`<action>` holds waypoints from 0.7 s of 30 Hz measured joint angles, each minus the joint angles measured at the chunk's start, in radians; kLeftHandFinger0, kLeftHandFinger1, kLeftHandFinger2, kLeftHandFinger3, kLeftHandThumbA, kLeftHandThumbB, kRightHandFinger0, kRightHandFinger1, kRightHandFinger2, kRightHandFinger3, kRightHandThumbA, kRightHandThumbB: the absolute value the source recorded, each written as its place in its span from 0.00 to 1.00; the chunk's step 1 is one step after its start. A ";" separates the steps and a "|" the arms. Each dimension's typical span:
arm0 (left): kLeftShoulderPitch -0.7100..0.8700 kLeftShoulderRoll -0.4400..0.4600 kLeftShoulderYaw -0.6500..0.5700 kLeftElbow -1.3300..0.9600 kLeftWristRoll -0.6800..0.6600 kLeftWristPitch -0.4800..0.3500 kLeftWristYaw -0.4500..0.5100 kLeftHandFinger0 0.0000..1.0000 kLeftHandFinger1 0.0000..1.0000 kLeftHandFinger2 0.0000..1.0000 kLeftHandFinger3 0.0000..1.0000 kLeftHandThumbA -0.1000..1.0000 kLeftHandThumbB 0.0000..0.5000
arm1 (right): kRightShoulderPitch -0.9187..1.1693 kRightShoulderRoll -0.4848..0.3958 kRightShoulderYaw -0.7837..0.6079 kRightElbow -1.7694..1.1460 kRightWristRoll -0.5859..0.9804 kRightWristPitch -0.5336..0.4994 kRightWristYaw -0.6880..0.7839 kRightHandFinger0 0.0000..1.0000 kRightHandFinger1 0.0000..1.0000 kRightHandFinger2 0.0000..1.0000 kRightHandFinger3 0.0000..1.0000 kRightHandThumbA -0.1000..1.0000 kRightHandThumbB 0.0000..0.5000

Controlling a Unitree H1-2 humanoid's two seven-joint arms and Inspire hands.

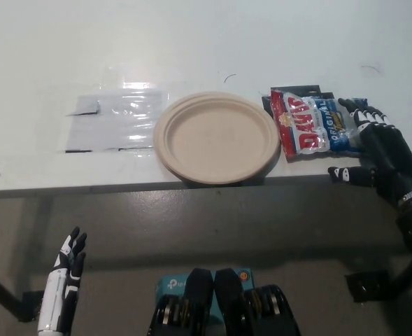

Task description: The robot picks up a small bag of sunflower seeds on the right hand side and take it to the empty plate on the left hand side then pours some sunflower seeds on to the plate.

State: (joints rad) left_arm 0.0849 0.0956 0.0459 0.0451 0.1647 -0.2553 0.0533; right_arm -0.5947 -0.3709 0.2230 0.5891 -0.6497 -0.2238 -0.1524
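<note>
Head view: black right hand [377, 150] hovers over the seed bag's [310, 124] right end, fingers [352, 105] spread, beside the plate [216, 136].

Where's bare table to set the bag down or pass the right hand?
Free: the wide far strip of table behind the plate, and the left end beyond the clear plastic sheet. Crowded: the right end, where the right hand covers the seed bag, which nearly touches the plate. The left hand is held in front of the table.
</note>
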 measured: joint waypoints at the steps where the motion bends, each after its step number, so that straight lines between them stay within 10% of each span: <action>1: 0.000 0.000 0.000 0.000 0.000 0.000 0.000 1.00 1.00 1.00 1.00 1.00 0.07 | -0.001 0.000 0.001 0.004 -0.001 0.000 0.000 1.00 1.00 1.00 1.00 0.92 0.79; 21: 0.001 0.000 0.001 0.000 -0.002 -0.002 0.000 1.00 1.00 1.00 1.00 1.00 0.05 | -0.035 0.000 0.014 0.055 -0.006 0.005 -0.004 1.00 1.00 1.00 1.00 1.00 0.83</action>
State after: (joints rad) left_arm 0.0856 0.0955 0.0471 0.0450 0.1632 -0.2568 0.0530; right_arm -0.6295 -0.3713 0.2365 0.6437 -0.6557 -0.2188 -0.1563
